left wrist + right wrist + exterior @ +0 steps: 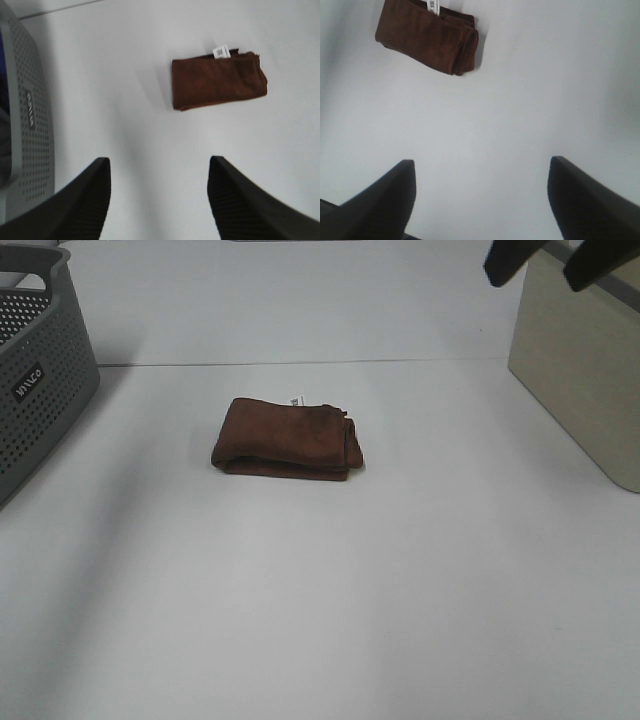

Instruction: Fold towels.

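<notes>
Reddish-brown folded towel point(288, 438) on table, well apart from both empty, wide-open jaws.

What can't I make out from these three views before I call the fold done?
- Tag on the towel: print too small in every view.
- Layers inside the towel: hidden by its own top fold.
- Grey basket: cut off by the overhead view's left edge; contents unseen.
- Beige bin: cut off at right.
- Left gripper: out of the overhead view.
- Right gripper: only tips show overhead.
</notes>
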You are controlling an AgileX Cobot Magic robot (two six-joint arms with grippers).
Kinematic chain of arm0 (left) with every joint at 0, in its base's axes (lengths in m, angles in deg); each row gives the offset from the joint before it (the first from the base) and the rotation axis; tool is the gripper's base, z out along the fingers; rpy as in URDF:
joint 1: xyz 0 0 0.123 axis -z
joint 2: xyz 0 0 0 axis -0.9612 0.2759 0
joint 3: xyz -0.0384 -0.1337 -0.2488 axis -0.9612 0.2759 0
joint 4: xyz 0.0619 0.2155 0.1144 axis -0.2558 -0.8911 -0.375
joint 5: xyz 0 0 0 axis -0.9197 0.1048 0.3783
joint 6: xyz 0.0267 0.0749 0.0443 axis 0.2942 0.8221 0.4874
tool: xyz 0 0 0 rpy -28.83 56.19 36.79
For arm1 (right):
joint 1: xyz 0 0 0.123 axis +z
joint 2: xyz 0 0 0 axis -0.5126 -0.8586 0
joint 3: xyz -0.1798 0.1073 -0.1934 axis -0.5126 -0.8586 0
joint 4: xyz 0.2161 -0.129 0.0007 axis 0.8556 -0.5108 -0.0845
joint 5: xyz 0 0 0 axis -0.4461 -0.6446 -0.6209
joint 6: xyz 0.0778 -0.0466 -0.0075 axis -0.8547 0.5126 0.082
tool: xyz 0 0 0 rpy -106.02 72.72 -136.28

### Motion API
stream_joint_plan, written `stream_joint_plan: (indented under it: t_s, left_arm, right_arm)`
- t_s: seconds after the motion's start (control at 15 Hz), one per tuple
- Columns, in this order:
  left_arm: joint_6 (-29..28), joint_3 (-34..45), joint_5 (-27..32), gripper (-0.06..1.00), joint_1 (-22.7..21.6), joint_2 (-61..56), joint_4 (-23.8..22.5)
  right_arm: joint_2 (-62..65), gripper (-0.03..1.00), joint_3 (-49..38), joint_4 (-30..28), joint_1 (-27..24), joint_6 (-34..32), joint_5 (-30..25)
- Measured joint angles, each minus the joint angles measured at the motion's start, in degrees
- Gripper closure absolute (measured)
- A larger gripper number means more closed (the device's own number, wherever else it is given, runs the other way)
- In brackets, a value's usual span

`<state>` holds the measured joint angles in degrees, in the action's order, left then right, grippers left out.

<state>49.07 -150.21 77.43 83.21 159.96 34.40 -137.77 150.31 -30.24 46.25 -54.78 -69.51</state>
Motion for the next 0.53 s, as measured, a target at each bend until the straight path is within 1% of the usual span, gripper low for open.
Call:
stream_joint_plan:
  t_s: [0.13, 0.2, 0.33, 0.53]
  left_arm:
    - [0.00, 11.52, 0.00, 0.39, 0.00, -12.26, -1.89]
    - [0.00, 13.92, 0.00, 0.39, 0.00, -14.73, -1.95]
    - [0.00, 26.18, 0.00, 0.39, 0.00, -26.36, -2.06]
    - [0.00, 42.91, 0.00, 0.39, 0.00, -44.75, -2.12]
  right_arm:
    - [8.25, 0.27, -8.42, -1.95, 0.06, 0.00, -0.11]
    - [10.54, 0.27, -10.71, -2.12, 0.06, 0.00, -0.11]
    - [19.14, 0.27, -19.71, -2.12, 0.06, -0.40, -0.11]
    - [32.26, 0.27, -32.54, -2.18, 0.06, -3.04, -0.11]
